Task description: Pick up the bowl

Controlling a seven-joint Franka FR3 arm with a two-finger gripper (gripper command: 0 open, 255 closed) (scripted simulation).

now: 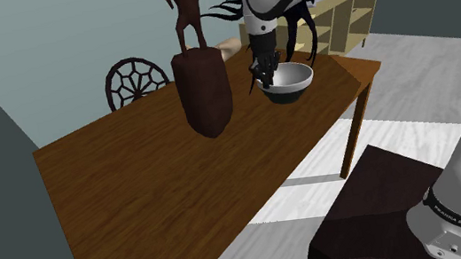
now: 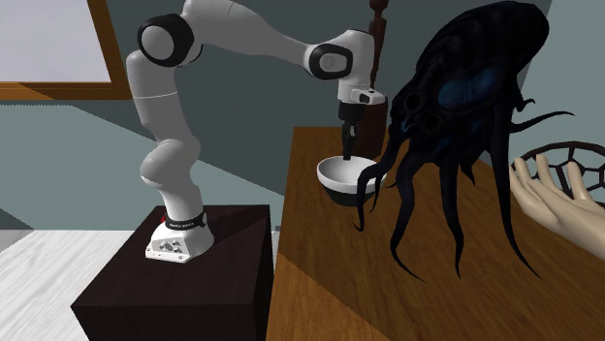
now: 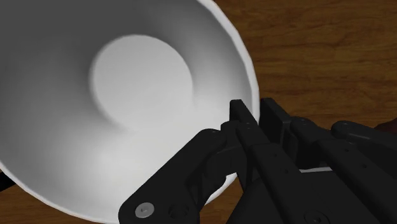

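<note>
1. The bowl [image 1: 296, 79], white inside with a dark underside, is in the upper right of the shoulder view, on the brown wooden table [image 1: 138, 197] near its far corner.
2. The black gripper [image 1: 266, 79] comes straight down onto the bowl's rim, on the side toward the frame's left.
3. In the wrist view its fingers [image 3: 238, 118] are drawn close together and pinch that rim, one inside the bowl and one outside.
4. A tall dark carved figure [image 1: 203, 96] stands on the table left of the gripper.
5. In the second exterior view a black tentacled figure [image 2: 456, 107] looms right of the bowl, and the stand [image 2: 175, 291] is at lower left.
</note>
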